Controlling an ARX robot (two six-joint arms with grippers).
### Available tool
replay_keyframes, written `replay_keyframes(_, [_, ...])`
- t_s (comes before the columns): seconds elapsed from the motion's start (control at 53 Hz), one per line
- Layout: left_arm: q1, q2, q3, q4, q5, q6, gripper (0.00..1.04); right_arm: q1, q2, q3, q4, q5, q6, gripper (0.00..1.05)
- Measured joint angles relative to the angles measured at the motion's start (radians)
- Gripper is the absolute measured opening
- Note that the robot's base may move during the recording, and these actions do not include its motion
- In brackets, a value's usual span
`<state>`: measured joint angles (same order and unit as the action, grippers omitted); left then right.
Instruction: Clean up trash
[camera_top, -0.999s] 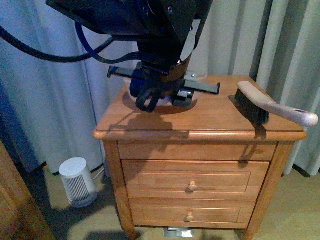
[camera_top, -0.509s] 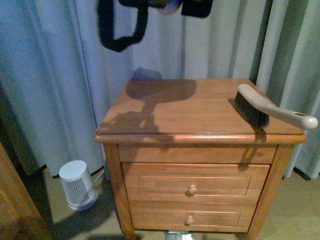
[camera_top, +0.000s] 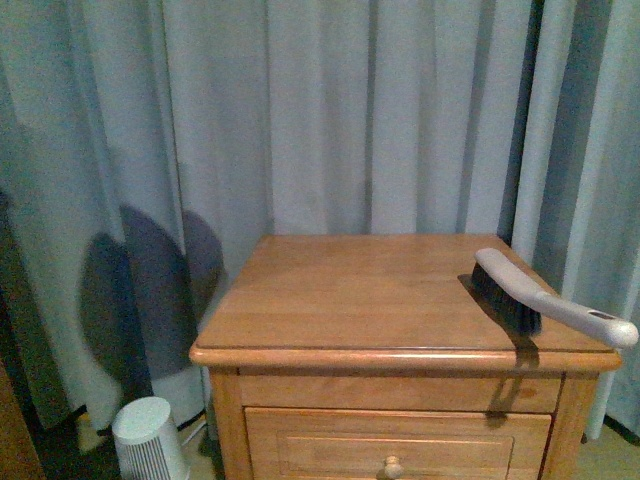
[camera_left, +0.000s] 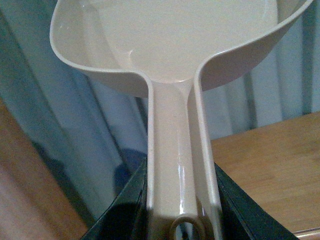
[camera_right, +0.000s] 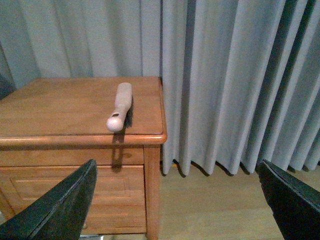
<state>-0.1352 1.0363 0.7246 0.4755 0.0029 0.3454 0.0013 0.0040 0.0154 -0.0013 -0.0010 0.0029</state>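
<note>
My left gripper (camera_left: 181, 210) is shut on the handle of a beige dustpan (camera_left: 170, 45), whose empty pan fills the left wrist view above the wooden nightstand (camera_left: 270, 170). A hand brush (camera_top: 530, 295) with dark bristles and a pale handle lies at the right edge of the nightstand (camera_top: 380, 300), also seen as the brush (camera_right: 120, 106) in the right wrist view. My right gripper (camera_right: 177, 202) hangs open over the floor beside the nightstand (camera_right: 75, 115). The trash is out of view in every frame. Neither arm shows in the front view.
Grey curtains (camera_top: 330, 110) hang behind and to the right of the nightstand. A small white ribbed appliance (camera_top: 150, 440) stands on the floor at its left. Bare wooden floor (camera_right: 210, 205) lies to the right. Drawers (camera_top: 395, 450) face the front.
The left arm, low over the nightstand top a second ago, rose out of the front view. The view itself shifted upward, showing more curtain. The brush has not moved.
</note>
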Motion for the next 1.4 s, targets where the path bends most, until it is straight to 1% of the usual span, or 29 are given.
replay_keyframes(0.057, [0.069,-0.043,-0.040,0.003,0.034,0.002,0.29,0.000,0.000,0.000,0.000,0.000,0.000,0.97])
replay_keyframes(0.189, [0.183,-0.126,-0.098,0.004,0.078,0.002,0.29,0.000,0.000,0.000,0.000,0.000,0.000,0.97])
replay_keyframes(0.302, [0.301,-0.257,-0.185,-0.019,0.140,-0.018,0.29,0.000,0.000,0.000,0.000,0.000,0.000,0.97])
replay_keyframes(0.358, [0.316,-0.323,-0.225,-0.055,0.169,-0.037,0.29,0.000,0.000,0.000,0.000,0.000,0.000,0.97])
replay_keyframes(0.434, [0.309,-0.435,-0.288,-0.122,0.209,-0.066,0.29,0.000,0.000,0.000,0.000,0.000,0.000,0.97])
replay_keyframes(0.566, [0.279,-0.595,-0.354,-0.207,0.208,-0.104,0.29,0.000,0.000,0.000,0.000,0.000,0.000,0.97])
replay_keyframes(0.66, [0.281,-0.683,-0.376,-0.247,0.216,-0.135,0.29,0.000,0.000,0.000,0.000,0.000,0.000,0.97])
replay_keyframes(0.773, [0.351,-0.775,-0.418,-0.267,0.294,-0.183,0.29,0.000,0.000,0.000,0.000,0.000,0.000,0.97])
replay_keyframes(0.905, [0.415,-0.788,-0.459,-0.262,0.336,-0.211,0.29,0.000,0.000,0.000,0.000,0.000,0.000,0.97])
replay_keyframes(0.961, [0.439,-0.788,-0.469,-0.267,0.345,-0.228,0.29,0.000,0.000,0.000,0.000,0.000,0.000,0.97])
replay_keyframes(1.075, [0.451,-0.788,-0.475,-0.267,0.342,-0.259,0.29,0.000,0.000,0.000,0.000,0.000,0.000,0.97])
replay_keyframes(1.093, [0.451,-0.788,-0.475,-0.267,0.342,-0.262,0.29,0.008,0.003,-0.002,0.010,0.030,-0.016,0.97])
replay_keyframes(1.112, [0.451,-0.788,-0.475,-0.267,0.342,-0.264,0.29,0.023,0.013,-0.003,0.036,0.087,-0.031,0.97])
replay_keyframes(1.131, [0.451,-0.788,-0.475,-0.267,0.343,-0.265,0.29,0.071,0.043,-0.007,0.123,0.233,-0.093,0.97])
replay_keyframes(1.169, [0.451,-0.788,-0.475,-0.267,0.345,-0.266,0.29,0.131,0.109,-0.001,0.240,0.437,-0.179,0.97])
replay_keyframes(1.225, [0.451,-0.788,-0.475,-0.267,0.346,-0.266,0.29,0.134,0.192,0.008,0.216,0.579,-0.199,0.97])
replay_keyframes(1.244, [0.451,-0.788,-0.475,-0.267,0.346,-0.266,0.29,0.134,0.229,0.011,0.212,0.605,-0.197,0.97])
replay_keyframes(1.282, [0.451,-0.788,-0.475,-0.267,0.344,-0.266,0.29,0.127,0.284,0.026,0.204,0.603,-0.188,0.97])
replay_keyframes(1.395, [0.452,-0.788,-0.475,-0.267,0.345,-0.267,0.29,0.125,0.499,0.154,0.152,0.523,-0.122,0.97])
